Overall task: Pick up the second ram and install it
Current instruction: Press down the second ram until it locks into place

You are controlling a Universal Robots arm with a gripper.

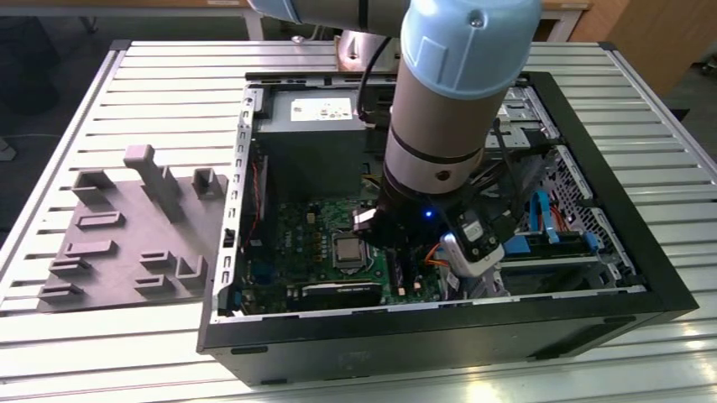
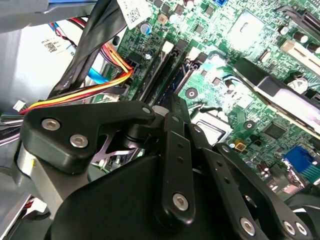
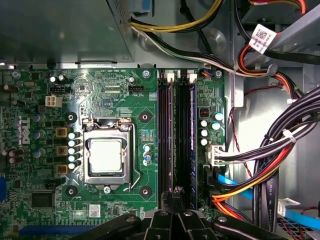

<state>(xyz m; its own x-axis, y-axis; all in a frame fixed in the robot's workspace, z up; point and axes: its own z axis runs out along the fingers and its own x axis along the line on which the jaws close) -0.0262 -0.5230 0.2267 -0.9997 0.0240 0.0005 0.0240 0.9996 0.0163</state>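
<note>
At the exterior view's left, a grey fixture block (image 1: 129, 231) with upright posts lies on the slatted metal table (image 1: 168, 84), just beside the open black computer case (image 1: 448, 336). Inside the case, toward the far side, sits the grey power supply (image 1: 308, 126), and nearer lies the green motherboard (image 1: 325, 260) with its square processor socket (image 3: 106, 155). The arm (image 1: 459, 92) reaches down into the middle of the case, its gripper (image 1: 404, 243) low over the board. In the first wrist view the long black memory slots (image 3: 177, 135) run side by side to the right of the socket, and the gripper (image 3: 175, 200) has its narrow fingertips brought close together at the near end of those slots, resting on or just above them. A dark module seems to sit in one of the slots, but whether that is the second ram (image 3: 168, 135) I cannot tell; the fingertips are shut and do not grip it. In the second wrist view the black finger linkages (image 2: 175, 165) converge over the same slots. At the right, bundled black, orange, yellow and red cables (image 3: 280, 160) and a blue cable (image 3: 240, 182) run along the case wall.
</note>
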